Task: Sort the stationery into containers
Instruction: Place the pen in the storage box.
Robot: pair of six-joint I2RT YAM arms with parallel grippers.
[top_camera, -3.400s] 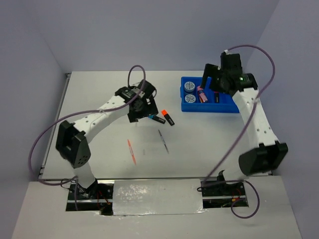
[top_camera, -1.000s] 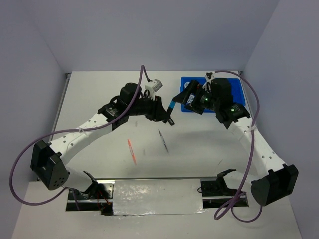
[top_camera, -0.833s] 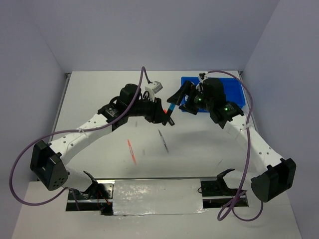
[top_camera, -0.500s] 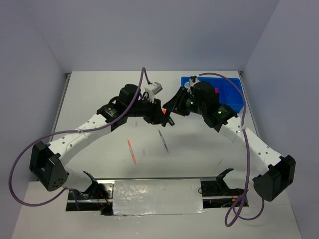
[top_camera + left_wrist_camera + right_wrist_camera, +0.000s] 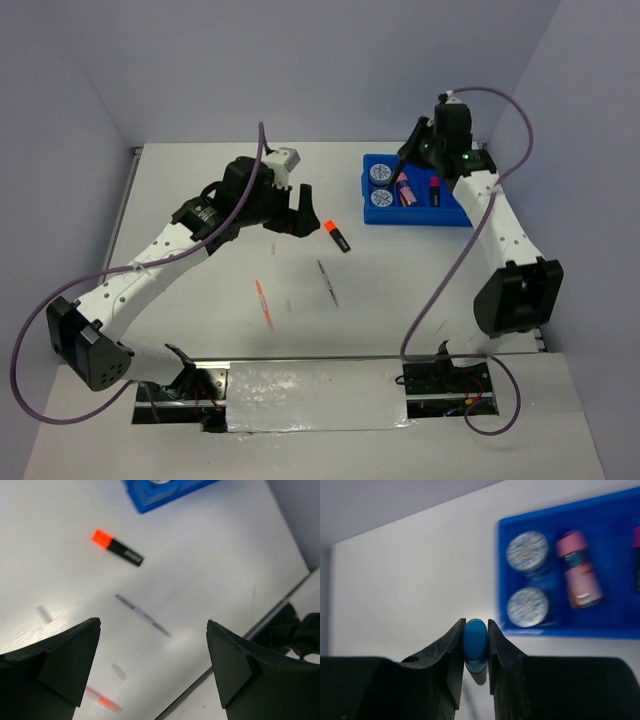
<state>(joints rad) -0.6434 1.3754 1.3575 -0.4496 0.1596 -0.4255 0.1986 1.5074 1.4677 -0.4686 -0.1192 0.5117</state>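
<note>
My right gripper is shut on a blue-capped highlighter, held in the air above the bright-blue tray. The tray holds two tape discs and a pink cylinder. From above, this gripper hovers over the tray's back left part. My left gripper is open and empty, high above the table. Below it lie an orange-capped highlighter, a grey pen and a blurred orange pen.
In the top view the orange-capped highlighter lies mid-table, with the grey pen and the orange pen nearer the front. A pink-capped highlighter lies in the tray. The table's front edge runs well in front of the left gripper.
The two grippers met over mid-table with the blue-capped highlighter between them. The right shut on it and carried it back toward the tray. The left opened and drew away to the left.
</note>
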